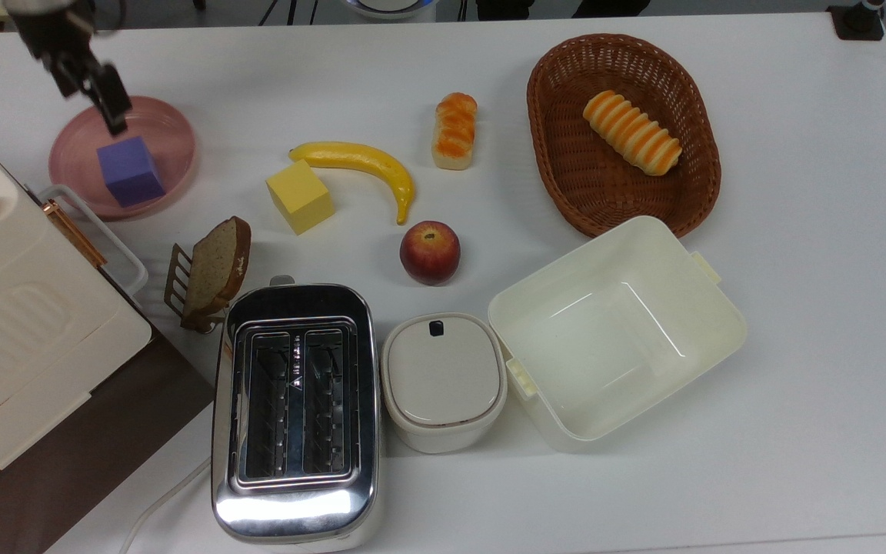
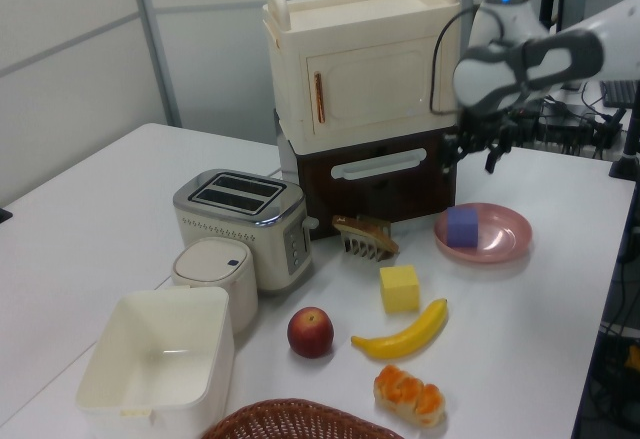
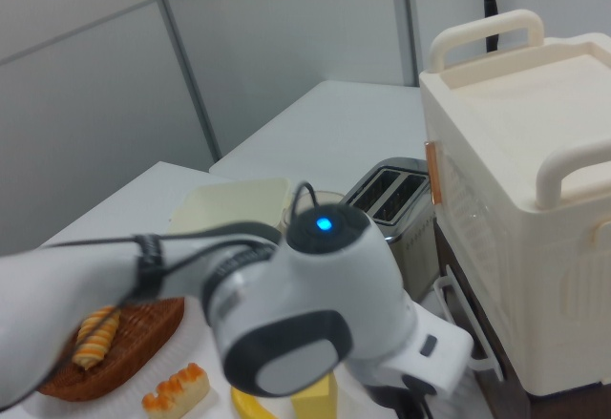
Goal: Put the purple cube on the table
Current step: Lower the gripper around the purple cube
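Purple cube [image 1: 131,171] sits on pink plate [image 1: 174,131] on white table [image 1: 797,308]

The gripper [image 1: 93,88] enters the top view from the upper left corner, dark and slightly blurred, its black fingers [image 1: 114,108] pointing down and toward the top view's right. In the left view the gripper [image 2: 478,149] hangs below a bulky white and grey wrist [image 2: 490,64], with the white forearm [image 2: 600,34] slanting up to the left view's right edge. The jaws stand apart and hold nothing. In the right view the arm [image 3: 191,314] lies close to the camera, a rounded white joint with a lit blue dot on top, and a black cable looped along the limb.
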Controlling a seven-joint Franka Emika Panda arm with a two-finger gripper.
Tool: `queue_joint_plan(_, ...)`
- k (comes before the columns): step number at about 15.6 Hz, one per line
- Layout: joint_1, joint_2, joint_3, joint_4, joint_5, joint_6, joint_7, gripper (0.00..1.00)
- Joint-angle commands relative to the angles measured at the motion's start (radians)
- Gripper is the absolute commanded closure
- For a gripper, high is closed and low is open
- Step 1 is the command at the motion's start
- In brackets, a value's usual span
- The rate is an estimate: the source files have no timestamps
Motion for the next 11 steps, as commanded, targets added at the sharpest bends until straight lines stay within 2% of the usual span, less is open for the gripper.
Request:
queue_joint_plan(1, 0.044, 0.052, 0.003, -0.001, 0.012, 0.097, 0.119, 0.00)
queue_joint_plan(6, 0.046, 0.054, 0.002, -0.001, 0.012, 0.103, 0.253, 0.00)
queue_joint_plan(11, 0.049, 0.044, 0.002, 0.003, 0.009, 0.086, 0.507, 0.00)
